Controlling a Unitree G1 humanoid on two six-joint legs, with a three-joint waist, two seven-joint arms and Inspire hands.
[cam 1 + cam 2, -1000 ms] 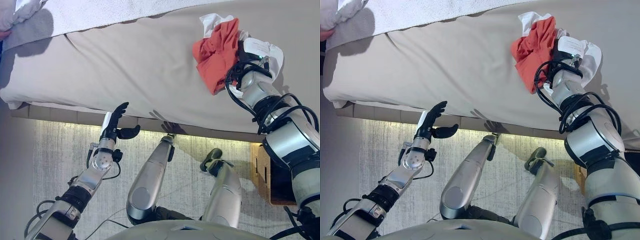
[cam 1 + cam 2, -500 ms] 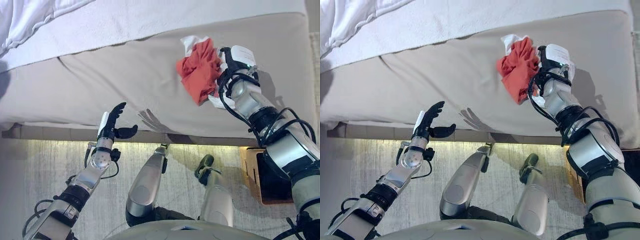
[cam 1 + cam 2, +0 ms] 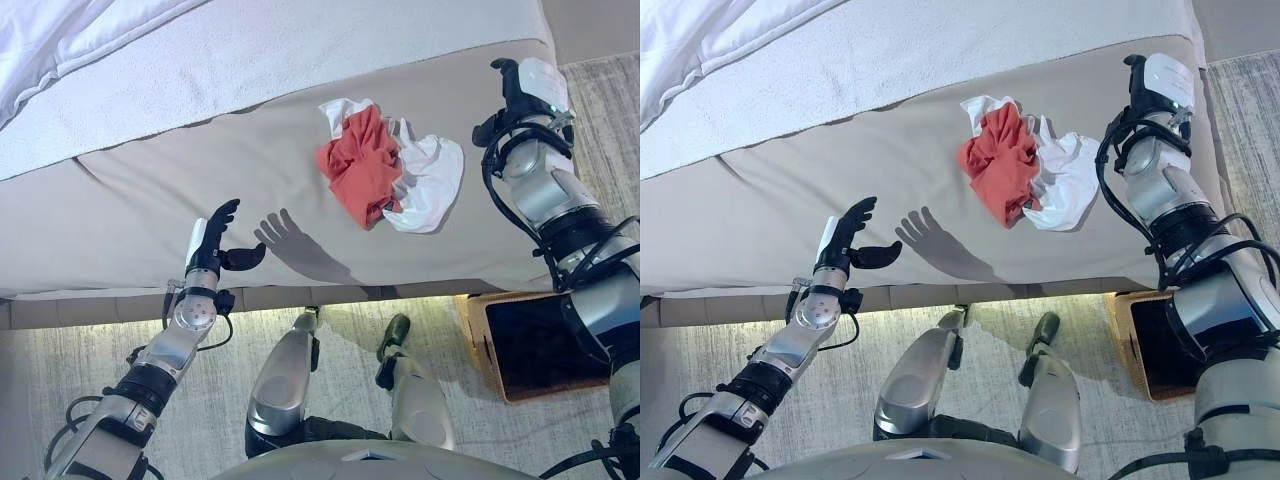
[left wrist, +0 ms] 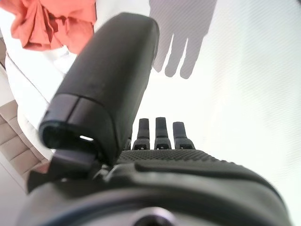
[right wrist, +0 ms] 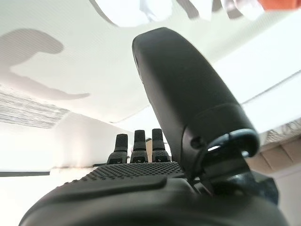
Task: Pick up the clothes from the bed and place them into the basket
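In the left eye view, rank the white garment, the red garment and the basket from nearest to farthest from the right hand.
From the right hand:
1. White garment, on the bed to the hand's left.
2. Red garment, beyond the white one.
3. Basket, on the floor beside the bed.

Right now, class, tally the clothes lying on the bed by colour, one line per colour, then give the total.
Red-orange garment: 1
White garment: 1
Total: 2 clothes on the bed, bunched together and touching; neither hand holds either one.
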